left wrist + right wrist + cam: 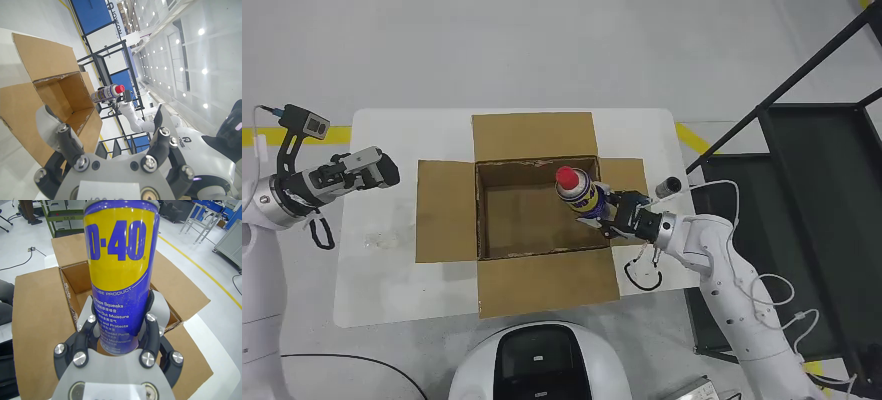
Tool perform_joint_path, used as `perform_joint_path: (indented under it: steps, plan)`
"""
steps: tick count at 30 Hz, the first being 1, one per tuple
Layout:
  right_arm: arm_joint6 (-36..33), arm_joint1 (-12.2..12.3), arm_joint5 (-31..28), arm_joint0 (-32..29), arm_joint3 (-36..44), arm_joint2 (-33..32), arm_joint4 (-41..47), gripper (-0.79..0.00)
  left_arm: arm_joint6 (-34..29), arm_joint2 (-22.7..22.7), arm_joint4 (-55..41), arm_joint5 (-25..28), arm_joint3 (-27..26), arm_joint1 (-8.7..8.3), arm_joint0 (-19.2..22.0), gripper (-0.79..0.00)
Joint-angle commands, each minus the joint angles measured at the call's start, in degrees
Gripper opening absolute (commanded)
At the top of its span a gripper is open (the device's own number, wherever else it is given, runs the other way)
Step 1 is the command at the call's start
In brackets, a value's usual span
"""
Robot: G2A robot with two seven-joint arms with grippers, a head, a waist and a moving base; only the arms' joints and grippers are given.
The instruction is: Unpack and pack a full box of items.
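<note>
An open cardboard box stands in the middle of the white table, all four flaps folded out. My right gripper is shut on a blue and yellow spray can with a red cap, held upright over the box's right side. In the right wrist view the spray can sits between the fingers, above the box. My left gripper stands open and empty over the table's left part, facing the box. From there the spray can shows beyond the box.
A small dark cylinder stands on the table's right edge by the box flap. A black metal rack stands right of the table. The box floor that I can see is bare.
</note>
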State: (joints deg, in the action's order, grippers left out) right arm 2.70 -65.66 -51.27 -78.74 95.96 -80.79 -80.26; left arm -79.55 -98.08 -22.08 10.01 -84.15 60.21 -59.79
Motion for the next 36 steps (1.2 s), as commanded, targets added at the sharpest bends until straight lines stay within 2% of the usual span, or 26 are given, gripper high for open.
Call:
perform_joint_path:
  steps: [1,4,7,12,20,36]
  plan:
    - [0.13,0.0,0.72,-0.34,0.05,-0.05,0.24,-0.785,0.0,0.0,0.0,0.0,0.0,0.0,0.0,0.0]
    - [2.93,0.43,0.52,-2.18,-0.98,-2.58,1.54,-0.785,0.0,0.0,0.0,0.0,0.0,0.0,0.0,0.0]
    - [9.3,1.18,-1.6,-4.91,-2.97,-6.99,1.34,-0.785,0.0,0.0,0.0,0.0,0.0,0.0,0.0,0.0]
    - [25.26,2.03,-0.68,-10.68,-7.88,-13.17,-1.53,-0.785,0.0,0.0,0.0,0.0,0.0,0.0,0.0,0.0]
    - [42.72,2.59,3.35,-13.51,-19.0,-14.67,-7.26,-0.785,0.0,0.0,0.0,0.0,0.0,0.0,0.0,0.0]
    - [43.18,2.61,3.35,-13.46,-19.27,-14.58,-7.5,-0.785,0.0,0.0,0.0,0.0,0.0,0.0,0.0,0.0]
